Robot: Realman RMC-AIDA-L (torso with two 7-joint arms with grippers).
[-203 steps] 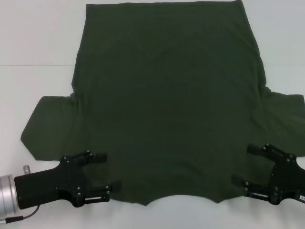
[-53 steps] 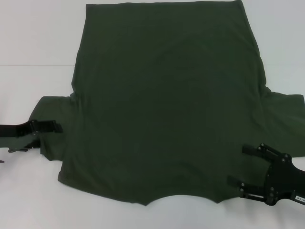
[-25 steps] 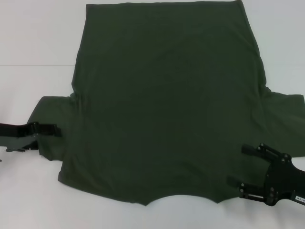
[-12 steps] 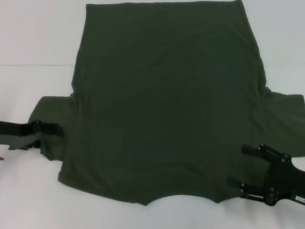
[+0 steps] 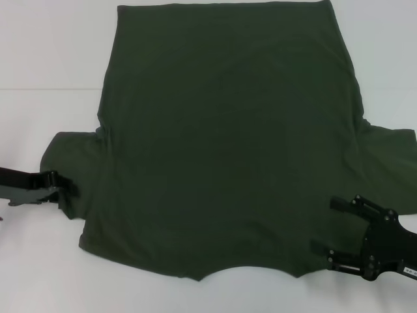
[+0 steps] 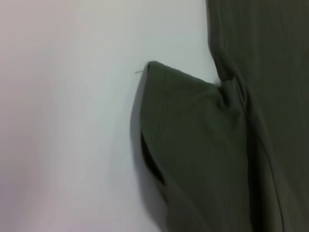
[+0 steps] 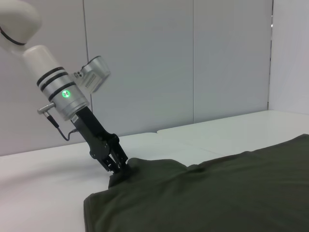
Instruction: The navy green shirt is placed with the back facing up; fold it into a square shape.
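A large dark olive-green short-sleeved cotton T-shirt (image 5: 228, 137) lies flat, plain back up, on a white table (image 5: 45, 52). At nine o'clock the left gripper (image 5: 65, 186) is closing its jaws on the shirt's sleeve edge. At five o'clock the right gripper (image 5: 324, 228) hovers over the shirt, jaws wide apart.
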